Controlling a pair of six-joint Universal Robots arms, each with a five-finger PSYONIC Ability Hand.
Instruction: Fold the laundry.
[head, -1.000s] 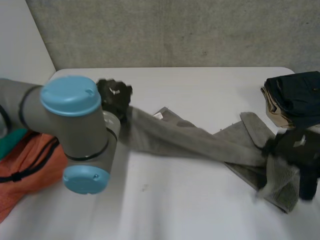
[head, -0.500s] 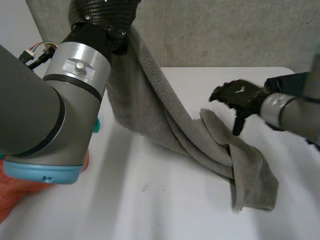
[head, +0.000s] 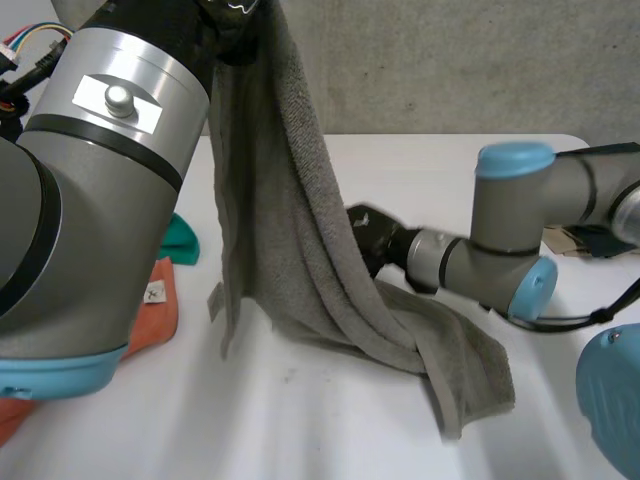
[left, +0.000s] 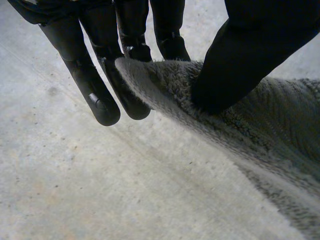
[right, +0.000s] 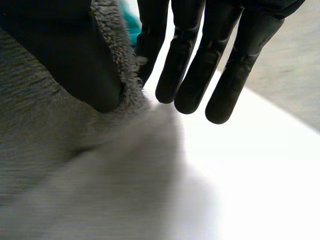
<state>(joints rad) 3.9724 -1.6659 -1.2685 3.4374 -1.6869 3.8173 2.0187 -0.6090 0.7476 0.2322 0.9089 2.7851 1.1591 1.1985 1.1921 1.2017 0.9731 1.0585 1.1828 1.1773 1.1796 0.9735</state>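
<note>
A grey towel (head: 285, 220) hangs from my raised left hand (head: 236, 14), and its lower end lies crumpled on the white table (head: 300, 425). In the left wrist view the thumb (left: 250, 50) pinches the towel's edge (left: 165, 85) against straight fingers (left: 102, 95). My right hand (head: 368, 230) reaches across from the right to the hanging towel's side edge, just above the table. Its own wrist view shows the thumb (right: 70, 55) pressing the towel's edge (right: 40, 135) against the fingers (right: 185, 75).
An orange cloth (head: 150, 310) and a teal cloth (head: 182, 240) lie at the table's left, behind my left arm. Folded clothes (head: 578, 240) sit at the right edge, partly behind my right arm (head: 500, 240). A concrete wall rises beyond the table.
My left hand has lifted the towel higher, so more of it hangs clear of the table. My right hand has swung left to the towel and closed on its side edge.
</note>
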